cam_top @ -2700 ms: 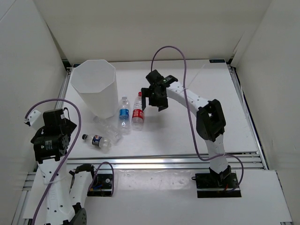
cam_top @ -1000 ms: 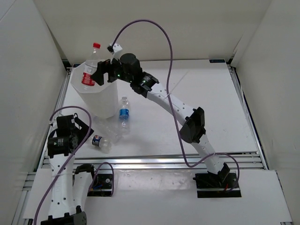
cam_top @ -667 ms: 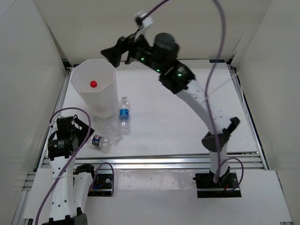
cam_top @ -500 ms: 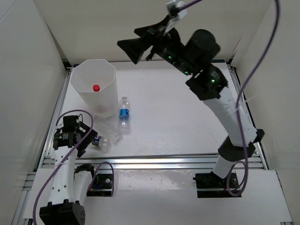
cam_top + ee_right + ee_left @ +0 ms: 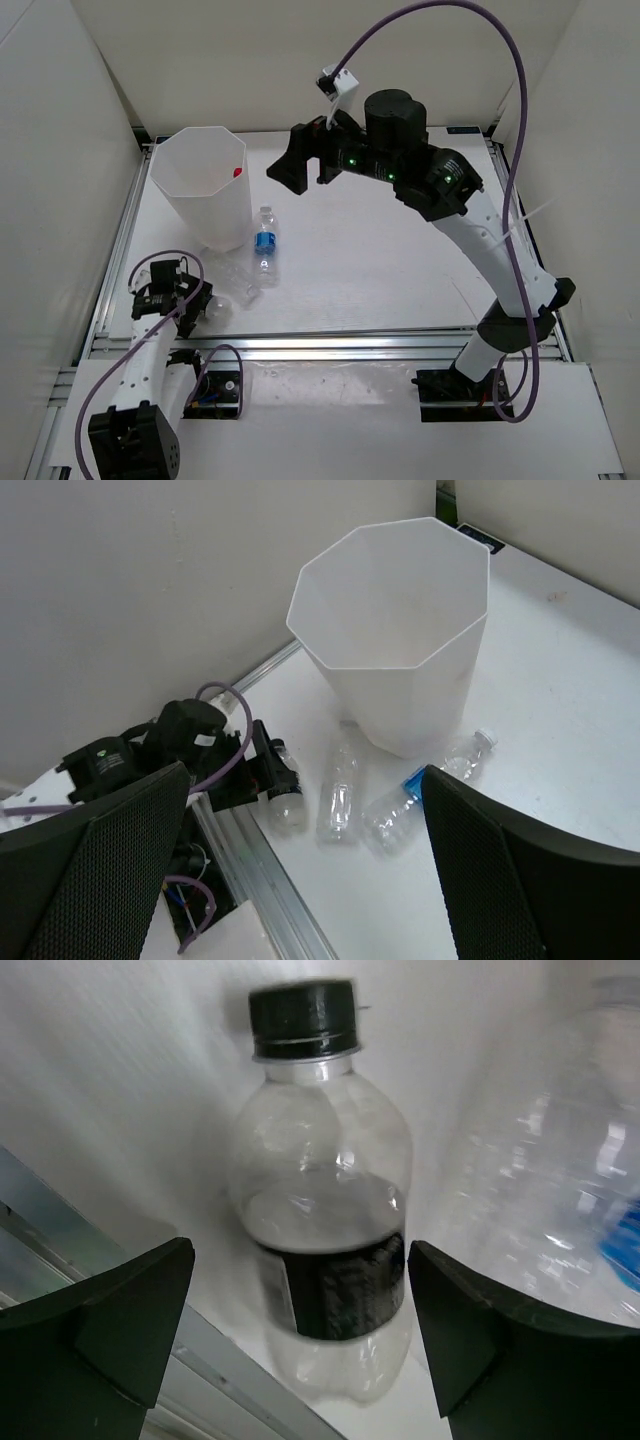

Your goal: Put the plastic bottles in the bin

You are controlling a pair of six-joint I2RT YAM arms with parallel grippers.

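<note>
— Starting with the left gripper (image 5: 300, 1255): has it got anything?

— No. Its jaws stand wide apart, one finger (image 5: 110, 1330) on each side of the black-capped bottle (image 5: 322, 1230), with a clear gap on the left side only, so nothing is gripped. That bottle lies on its side close to the near-left corner of the desk, just beyond the metal rail (image 5: 380, 343) that runs along the near edge.

— And the right gripper (image 5: 293, 168)?

— It hangs high over the far-left part of the desk, just right of the bin (image 5: 205, 205). Its wrist camera looks down on the bin and the bottles. The fingers are spread and there is nothing between them.

— Where exactly is the bin?

— It stands upright by the far-left corner. A spot of red (image 5: 237, 172) shows inside it, against the right-hand wall. The overhead view shows no more of that item, and the right wrist view shows only white walls inside.

— What about the other bottles?

— The blue-labelled bottle (image 5: 265, 240) lies flat just beside the bin's foot, on the right-hand side, with its cap pointing at the far edge. The unlabelled bottle (image 5: 235, 275) lies between it and the black-capped one, close to both. I cannot tell whether any of them touch.
</note>
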